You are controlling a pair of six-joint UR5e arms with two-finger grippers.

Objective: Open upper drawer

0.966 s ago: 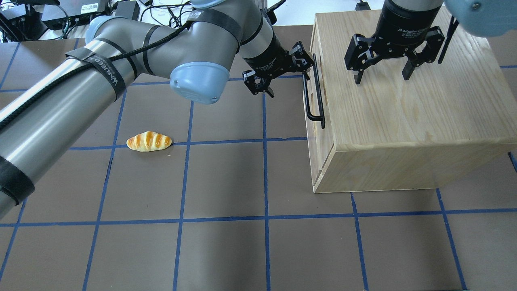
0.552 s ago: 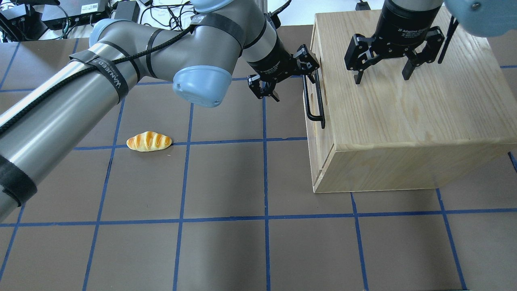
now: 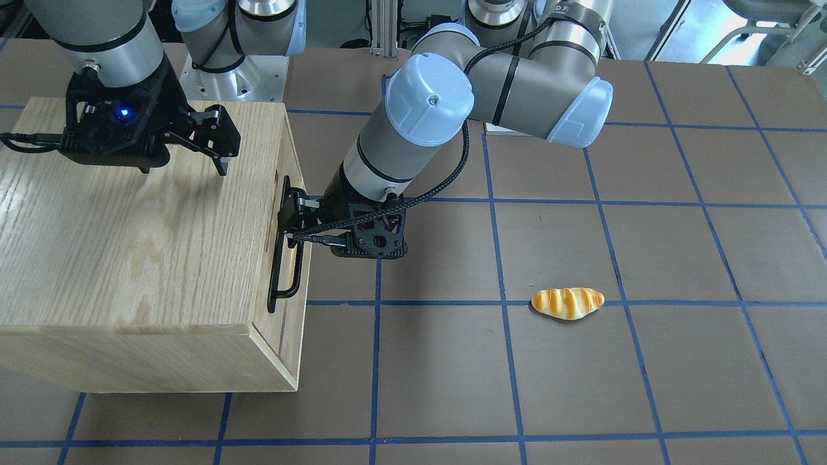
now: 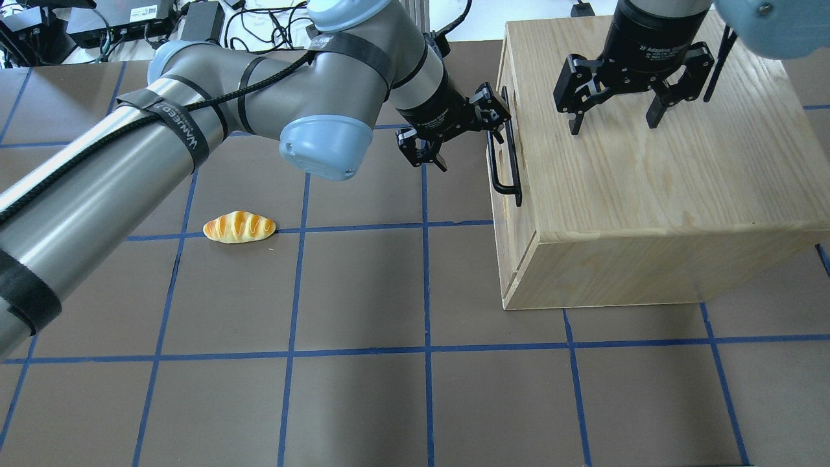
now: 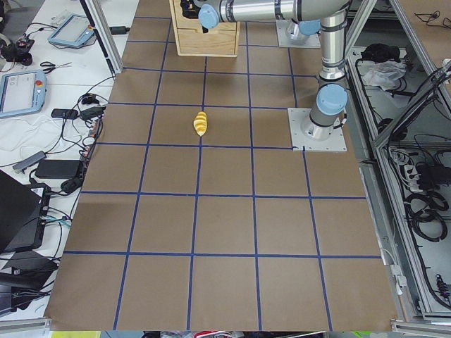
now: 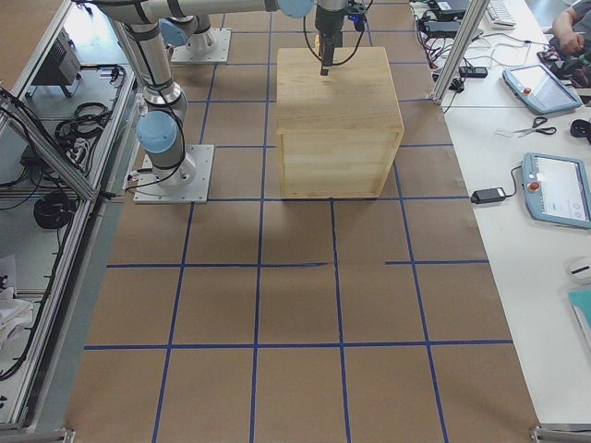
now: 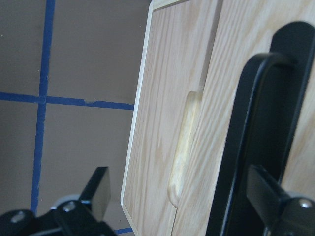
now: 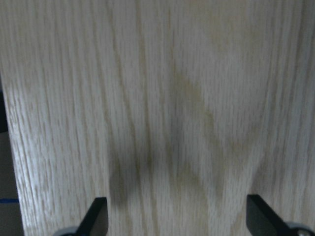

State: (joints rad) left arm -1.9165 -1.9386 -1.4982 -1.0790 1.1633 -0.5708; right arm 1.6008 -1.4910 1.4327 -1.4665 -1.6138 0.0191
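Now brings the left gripper [image 4: 470,146] closer than a second ago, jaws spread, one just beside an end of the black handle [image 4: 504,170] on the upper drawer [image 7: 231,88], shut flush high in the cabinet [image 4: 648,181], and keeps the right gripper [image 4: 613,126] spread over its top.

A robotics laboratory: two industrial arms [image 3: 536,71] stand bolted to a brown table [image 4: 363,402] gridded with blue tape [image 4: 426,285], ringed by aluminium framing [image 5: 101,34], with teach pendants [image 6: 557,189], power bricks [image 5: 53,167] and coiled cables [image 5: 421,204] around white side benches [image 6: 503,148].
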